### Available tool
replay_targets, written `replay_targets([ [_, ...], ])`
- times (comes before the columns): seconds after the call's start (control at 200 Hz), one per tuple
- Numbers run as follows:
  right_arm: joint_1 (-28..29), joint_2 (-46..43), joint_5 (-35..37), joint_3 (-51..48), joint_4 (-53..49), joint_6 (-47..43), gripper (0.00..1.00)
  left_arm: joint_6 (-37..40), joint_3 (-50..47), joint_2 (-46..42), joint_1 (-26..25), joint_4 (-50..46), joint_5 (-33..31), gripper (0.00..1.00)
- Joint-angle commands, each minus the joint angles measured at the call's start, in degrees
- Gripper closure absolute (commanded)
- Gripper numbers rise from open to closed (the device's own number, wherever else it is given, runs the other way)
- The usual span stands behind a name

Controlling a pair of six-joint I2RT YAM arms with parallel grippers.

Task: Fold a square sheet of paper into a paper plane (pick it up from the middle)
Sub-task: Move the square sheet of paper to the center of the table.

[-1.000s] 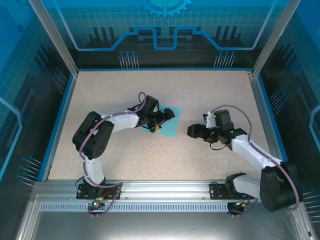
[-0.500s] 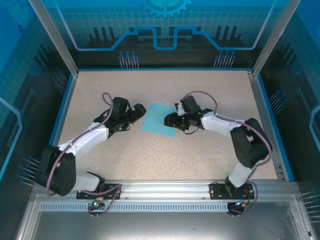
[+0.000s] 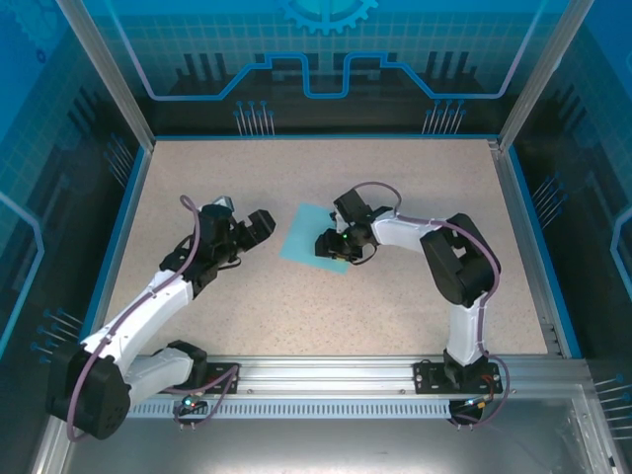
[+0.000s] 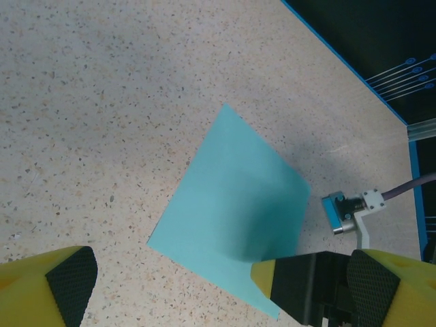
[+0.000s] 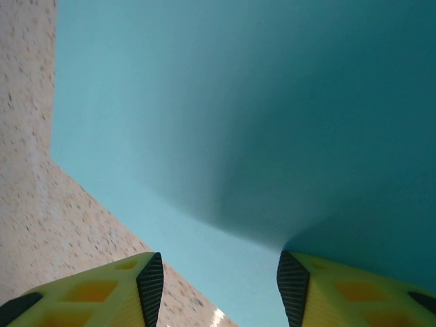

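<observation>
The square sheet of paper (image 3: 308, 230) lies on the speckled table, turquoise and unfolded. In the left wrist view the paper (image 4: 225, 197) is flat, with a dark shadow where a yellow-tipped finger (image 4: 264, 274) of my right gripper presses its edge. My right gripper (image 3: 332, 245) is open at the sheet's near right edge. In the right wrist view its fingertips (image 5: 151, 283) straddle the paper (image 5: 204, 102), which lies flat and shadowed beside the right one. My left gripper (image 3: 260, 225) is open just left of the sheet, not touching it, with wide-set fingers (image 4: 68, 279).
A raised blue rim (image 3: 126, 232) borders the table, with dark, blue-patterned walls behind it. The aluminium rail (image 3: 326, 375) carrying both arm bases runs along the near edge. Bare tabletop (image 3: 326, 306) lies in front of the paper.
The left gripper has come off the paper and drawn back to the left. The right gripper has swung in from the right onto the sheet's edge. The paper has stayed in place.
</observation>
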Motion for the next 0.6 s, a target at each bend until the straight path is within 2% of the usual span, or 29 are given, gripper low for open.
replay_targets([
  [0.0,-0.5,-2.1,2.2,-6.1,-8.3,-5.4,0.48,2.4,-1.4,-2.0,0.4,2.0,2.1,0.02],
  [0.175,-3.2,-7.8,4.3,-10.8,-13.3,-13.2,0.47,2.4,-0.5,-3.4,0.5,1.8,7.7,0.01],
  [0.355,-5.8,-11.0,8.9,-6.3,-22.0,-18.3,0.45,2.5,-1.5,-4.8,0.4,1.5,13.1,0.01],
  [0.44,-5.5,-11.9,5.8,-3.4,-22.9,-18.9,0.45,3.1,-1.7,-5.3,0.4,0.4,14.0,0.02],
  [0.595,-1.7,-11.3,-1.8,-1.1,-15.4,-13.3,0.44,4.1,-4.4,-8.7,0.4,-1.4,12.2,0.02],
])
